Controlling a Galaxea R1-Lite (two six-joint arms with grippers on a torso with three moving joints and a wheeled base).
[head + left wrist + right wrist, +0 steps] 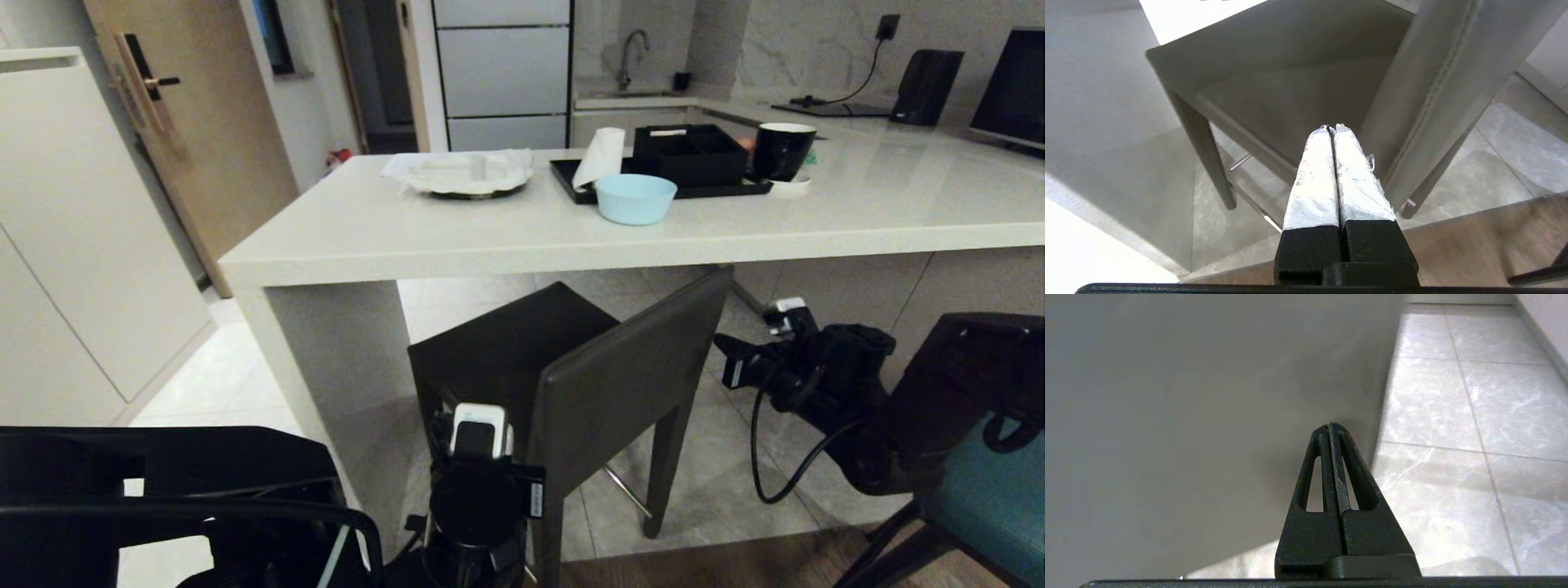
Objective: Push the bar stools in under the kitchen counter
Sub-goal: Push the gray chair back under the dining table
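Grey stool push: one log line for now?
grey stool: partly under counter | left gripper: shut, at seat | right gripper: shut

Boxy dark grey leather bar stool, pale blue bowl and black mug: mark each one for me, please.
Boxy dark grey leather bar stool [629,367], head view, on its backrest.
Pale blue bowl [635,198], head view, on its outer wall.
Black mug [781,153], head view, on its side.

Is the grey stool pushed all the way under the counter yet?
Not yet. The grey stool stands upright with most of its seat under the counter; its backrest is out in front.
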